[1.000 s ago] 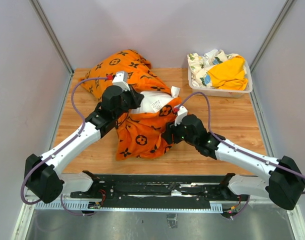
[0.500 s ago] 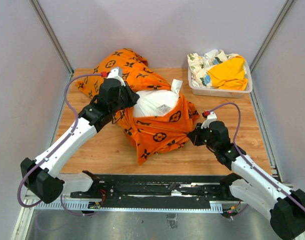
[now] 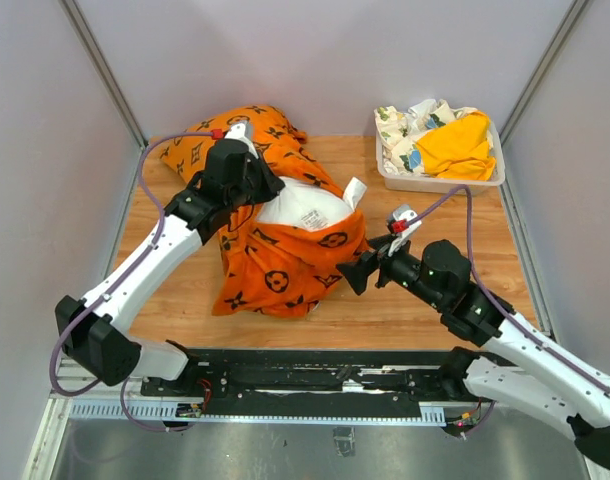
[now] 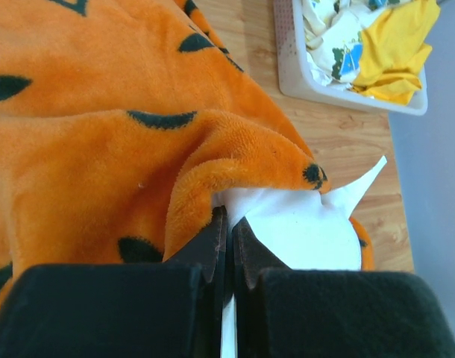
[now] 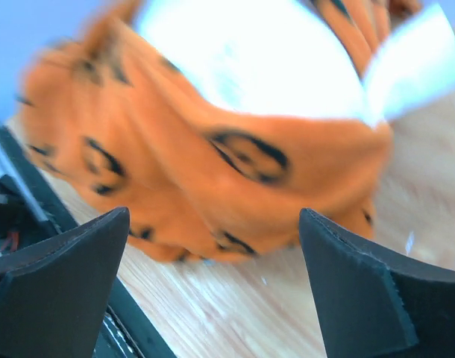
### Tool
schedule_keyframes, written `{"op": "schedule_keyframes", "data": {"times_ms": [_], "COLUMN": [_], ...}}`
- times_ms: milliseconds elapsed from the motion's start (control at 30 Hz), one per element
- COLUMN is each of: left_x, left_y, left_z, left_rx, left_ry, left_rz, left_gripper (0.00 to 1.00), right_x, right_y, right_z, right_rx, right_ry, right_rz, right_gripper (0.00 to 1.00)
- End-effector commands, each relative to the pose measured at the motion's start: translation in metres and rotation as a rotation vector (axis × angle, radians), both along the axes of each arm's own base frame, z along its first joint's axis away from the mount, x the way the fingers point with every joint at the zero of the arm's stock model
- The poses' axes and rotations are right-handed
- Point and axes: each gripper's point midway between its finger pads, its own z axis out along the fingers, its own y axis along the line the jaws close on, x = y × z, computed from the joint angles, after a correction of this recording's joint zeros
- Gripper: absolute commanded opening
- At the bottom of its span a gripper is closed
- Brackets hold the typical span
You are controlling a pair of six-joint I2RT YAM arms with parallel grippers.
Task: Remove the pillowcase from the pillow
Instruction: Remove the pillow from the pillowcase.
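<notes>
The orange pillowcase [image 3: 275, 265] with black motifs lies bunched mid-table, still wrapped round the lower part of the white pillow [image 3: 305, 208], whose top bulges out of it. My left gripper [image 3: 247, 185] sits at the pillow's left upper side. In the left wrist view it [image 4: 229, 231] is shut on a fold of white pillow [image 4: 302, 231] fabric, right at the pillowcase [image 4: 101, 149] edge. My right gripper [image 3: 363, 262] stands open just right of the pillowcase, holding nothing. The blurred right wrist view shows the pillowcase [image 5: 235, 171] and pillow [image 5: 250, 60] beyond the wide jaws [image 5: 212, 224].
A white basket [image 3: 490, 183] at the back right holds a plain yellow-orange cloth [image 3: 455, 145] and a white floral cloth [image 3: 400, 130]. Grey walls close in the wooden table [image 3: 465, 240] on three sides. The black arm rail runs along the near edge.
The right gripper has opened, let go of the pillowcase and moved up. The pillowcase bundle has slid left. The left gripper has stayed shut and shifted slightly back.
</notes>
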Motion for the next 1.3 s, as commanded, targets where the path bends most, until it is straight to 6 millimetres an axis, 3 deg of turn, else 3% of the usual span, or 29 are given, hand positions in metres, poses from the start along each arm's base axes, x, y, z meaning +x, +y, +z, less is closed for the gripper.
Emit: {"op": "schedule_keyframes", "data": {"times_ms": [0,167,300,400,533,733,900,967,1167,1267], "left_x": [0.004,0.000,-0.006,-0.011,-0.017,-0.021,-0.024,-0.022,-0.007,0.006], "left_y": [-0.019,-0.027,-0.035,-0.038,-0.039,-0.038,-0.035,-0.034,-0.031,-0.027], "left_z": [0.034,0.036,0.035,0.035,0.034,0.034,0.037,0.038,0.047,0.062], "left_rx": [-0.056,-0.091,-0.116,-0.137,-0.152,-0.160,-0.170,-0.172,-0.204,-0.219], "left_ry": [-0.081,-0.088,-0.073,-0.077,-0.083,-0.093,-0.109,-0.112,-0.135,-0.176], "left_rz": [-0.103,-0.139,-0.184,-0.213,-0.232,-0.240,-0.232,-0.220,-0.145,-0.090], "left_gripper": [0.00,0.00,0.00,0.00,0.00,0.00,0.00,0.00,0.00,0.00], "right_x": [-0.009,-0.014,-0.006,0.003,0.014,0.012,-0.004,-0.015,-0.076,-0.103], "right_y": [0.036,0.097,0.122,0.136,0.151,0.172,0.168,0.164,0.157,0.152], "right_z": [0.053,0.056,0.080,0.086,0.075,0.032,-0.006,-0.018,-0.054,-0.068], "right_rx": [-0.027,-0.038,-0.007,-0.006,-0.046,-0.090,-0.102,-0.098,-0.113,-0.123], "right_ry": [-0.184,-0.214,-0.263,-0.305,-0.317,-0.203,-0.099,-0.051,0.088,0.155], "right_rz": [0.140,0.360,0.407,0.420,0.434,0.517,0.562,0.592,0.733,0.786], "right_gripper": [0.93,0.86,0.80,0.77,0.70,0.66,0.56,0.45,0.11,0.02]}}
